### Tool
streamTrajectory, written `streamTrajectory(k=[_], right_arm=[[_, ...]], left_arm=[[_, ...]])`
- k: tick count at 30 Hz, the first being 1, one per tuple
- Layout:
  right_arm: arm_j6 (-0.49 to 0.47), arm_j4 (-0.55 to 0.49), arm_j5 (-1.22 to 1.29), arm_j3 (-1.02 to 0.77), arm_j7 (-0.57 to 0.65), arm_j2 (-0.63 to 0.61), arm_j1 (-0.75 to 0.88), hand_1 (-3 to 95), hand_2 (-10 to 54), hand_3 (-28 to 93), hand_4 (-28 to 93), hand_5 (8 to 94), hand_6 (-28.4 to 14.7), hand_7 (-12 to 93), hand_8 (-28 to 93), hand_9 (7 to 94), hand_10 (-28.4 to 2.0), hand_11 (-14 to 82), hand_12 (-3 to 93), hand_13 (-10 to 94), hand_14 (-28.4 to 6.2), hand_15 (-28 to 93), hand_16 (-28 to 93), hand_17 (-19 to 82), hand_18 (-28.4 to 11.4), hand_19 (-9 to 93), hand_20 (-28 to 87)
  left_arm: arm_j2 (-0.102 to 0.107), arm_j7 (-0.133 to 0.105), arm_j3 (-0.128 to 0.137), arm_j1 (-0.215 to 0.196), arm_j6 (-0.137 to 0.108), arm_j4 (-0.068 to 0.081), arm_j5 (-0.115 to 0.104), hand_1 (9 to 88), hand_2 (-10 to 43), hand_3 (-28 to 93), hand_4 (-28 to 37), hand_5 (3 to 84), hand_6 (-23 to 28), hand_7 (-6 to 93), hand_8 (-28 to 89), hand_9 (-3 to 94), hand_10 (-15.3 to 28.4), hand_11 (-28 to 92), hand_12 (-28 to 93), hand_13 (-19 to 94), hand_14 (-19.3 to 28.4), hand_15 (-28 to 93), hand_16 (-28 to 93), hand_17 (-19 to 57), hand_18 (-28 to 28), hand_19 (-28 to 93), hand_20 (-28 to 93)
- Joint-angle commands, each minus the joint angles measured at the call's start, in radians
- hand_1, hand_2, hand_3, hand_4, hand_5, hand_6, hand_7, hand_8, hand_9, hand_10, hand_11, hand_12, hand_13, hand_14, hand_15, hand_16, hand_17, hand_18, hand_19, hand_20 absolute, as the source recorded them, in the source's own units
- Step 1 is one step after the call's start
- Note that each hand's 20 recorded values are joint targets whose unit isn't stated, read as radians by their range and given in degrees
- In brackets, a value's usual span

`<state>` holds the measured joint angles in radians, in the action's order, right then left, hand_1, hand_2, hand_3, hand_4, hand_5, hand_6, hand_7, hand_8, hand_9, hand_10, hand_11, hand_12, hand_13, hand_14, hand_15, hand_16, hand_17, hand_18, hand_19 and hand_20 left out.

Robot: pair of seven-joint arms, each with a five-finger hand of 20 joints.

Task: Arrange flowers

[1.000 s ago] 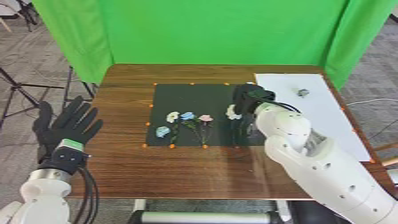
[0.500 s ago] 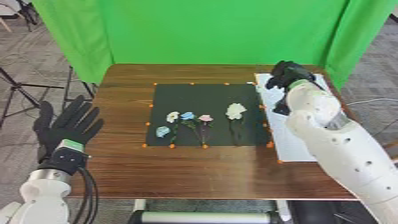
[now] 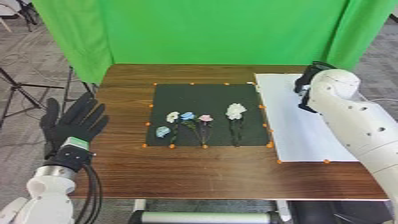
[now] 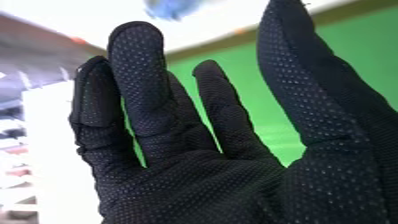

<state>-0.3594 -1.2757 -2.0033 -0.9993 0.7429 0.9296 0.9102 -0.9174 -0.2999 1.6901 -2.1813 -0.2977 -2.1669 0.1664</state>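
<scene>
**Right hand [image 3: 307, 81] open over the white sheet [image 3: 311, 145], flowers [image 3: 235, 111] on the dark mat [image 3: 195, 95]**

Nearest, at the lower left, the left arm [image 3: 44, 187] comes in and points away along the side of the worktop [image 3: 195, 175]. Its left hand [image 3: 69, 131] hangs just beside the edge, palm up, fingers [image 3: 74, 111] straight and spread, thumb held out to the outer side.

On the mat's nearer half lie the flowers: a small blue head [image 3: 163, 131] nearest, then a pink one [image 3: 205, 118], a white one [image 3: 172, 117] and another blue one [image 3: 187, 116] grouped close together. The larger white bloom lies apart at their right, stems toward the near edge. Orange markers [image 3: 172, 146] dot the mat's border.

Farther over, the right arm [image 3: 360, 125] slants in from the lower right, across the sheet, its hand above the sheet's far half. In the wrist view its fingers are nearly straight with gaps between, the thumb well apart; beyond them is a blurred blue thing [image 4: 171, 7] against white.

Behind the worktop hangs a green curtain [image 3: 222, 30].
</scene>
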Motion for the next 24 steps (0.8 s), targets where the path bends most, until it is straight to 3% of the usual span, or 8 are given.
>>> streamTrajectory(k=[1, 6, 8, 12, 14, 16, 20, 24], right_arm=[[-0.032, 0.017, 0.002, -0.031, 0.013, -0.001, 0.071, 43.1, -9.5, 79, -27, 38.5, -8.9, 10, -10, 34.0, -15.1, 11.1, 6.9, 60, -14.5, 66, 21, 32, -24.4, 81, 32], [0.03, 0.009, 0.008, -0.042, -0.028, -0.009, 0.12, 46.9, -9.5, 78, -28, 42.2, -6.3, 14, -13, 39.8, -12.9, 12.6, 6.8, 62, -12.2, 59, 22, 33, -23.7, 82, 33], [0.124, 0.011, -0.019, -0.012, -0.028, -0.012, 0.128, 49.0, -9.5, 76, -28, 45.4, -4.8, 16, -14, 44.1, -11.5, 13.5, 7.4, 62, -10.7, 55, 26, 33, -23.2, 82, 33], [0.162, 0.006, -0.062, 0.006, -0.031, -0.015, 0.14, 55.6, -9.5, 70, -28, 60.3, -0.7, 21, -15, 64.1, -10.2, 15.8, 12.5, 67, -7.0, 48, 35, 34, -22.0, 83, 35], [0.178, 0.003, -0.078, 0.013, -0.032, -0.019, 0.145, 57.8, -9.5, 69, -28, 63.9, -0.4, 23, -8, 69.9, -9.5, 13.0, 19.6, 68, -6.3, 48, 37, 35, -21.8, 83, 36], [0.195, -0.007, -0.068, 0.01, -0.04, -0.028, 0.155, 61.2, -9.5, 67, -28, 68.4, -0.2, 29, -3, 79.3, -8.4, 9.1, 33.3, 70, -5.3, 49, 41, 36, -21.3, 83, 38], [0.257, -0.066, -0.094, -0.016, -0.046, -0.053, 0.198, 62.9, -9.5, 69, -28, 72.4, 0.5, 37, 0, 84.8, -8.0, 11.5, 40.6, 72, -4.8, 49, 43, 37, -21.2, 83, 39], [0.318, -0.221, -0.137, -0.076, -0.049, -0.076, 0.293, 62.5, -9.5, 71, -28, 73.5, 0.5, 37, 1, 85.8, -7.9, 12.3, 42.3, 73, -5.1, 50, 43, 37, -21.6, 84, 40]], left_arm=[[-0.014, 0.03, 0.013, -0.024, 0.019, -0.002, 0.01, 22.4, 13.5, 69, -28.3, 34.9, 7.8, 15.1, -8, 27.0, 13.7, 20, 10, 15, 13.9, 31, -8, -7.9, 12.5, 29, 6], [-0.017, 0.036, 0.011, -0.02, 0.028, 0.001, 0.01, 22.7, 13.5, 69, -28.3, 35.1, 7.8, 15.1, -8, 27.0, 13.7, 20, 10, 16, 14.0, 31, -8, -7.8, 12.4, 29, 6], [-0.018, 0.033, 0.008, -0.018, 0.028, 0.0, 0.009, 22.7, 13.4, 69, -28.3, 35.1, 7.8, 15.1, -8, 27.2, 13.8, 20, 10, 16, 14.1, 32, -8, -7.9, 12.4, 29, 6], [-0.02, 0.037, 0.006, -0.016, 0.032, 0.0, 0.01, 22.8, 13.4, 69, -28.3, 35.4, 8.0, 15.2, -8, 27.3, 13.7, 20, 11, 16, 14.3, 32, -8, -7.9, 12.4, 29, 7], [-0.019, 0.034, 0.007, -0.019, 0.028, -0.003, 0.01, 22.8, 13.4, 69, -28.3, 35.5, 8.0, 15.1, -8, 27.4, 13.7, 20, 10, 16, 14.3, 32, -8, -7.9, 12.4, 29, 7], [-0.026, 0.041, 0.009, -0.018, 0.029, -0.002, 0.013, 22.9, 13.4, 69, -28.3, 35.5, 8.1, 15.1, -8, 27.4, 13.7, 20, 10, 16, 14.3, 32, -8, -7.9, 12.4, 29, 6], [-0.024, 0.035, 0.011, -0.024, 0.023, -0.006, 0.01, 23.7, 13.2, 69, -28.3, 35.5, 8.1, 15.1, -8, 27.5, 13.8, 20, 10, 16, 14.3, 32, -8, -7.8, 12.4, 29, 6], [-0.022, 0.03, 0.015, -0.025, 0.021, -0.006, 0.009, 23.8, 13.2, 69, -28.3, 35.7, 8.1, 15.1, -8, 27.5, 13.7, 20, 10, 16, 14.2, 32, -8, -7.8, 12.4, 29, 6]])
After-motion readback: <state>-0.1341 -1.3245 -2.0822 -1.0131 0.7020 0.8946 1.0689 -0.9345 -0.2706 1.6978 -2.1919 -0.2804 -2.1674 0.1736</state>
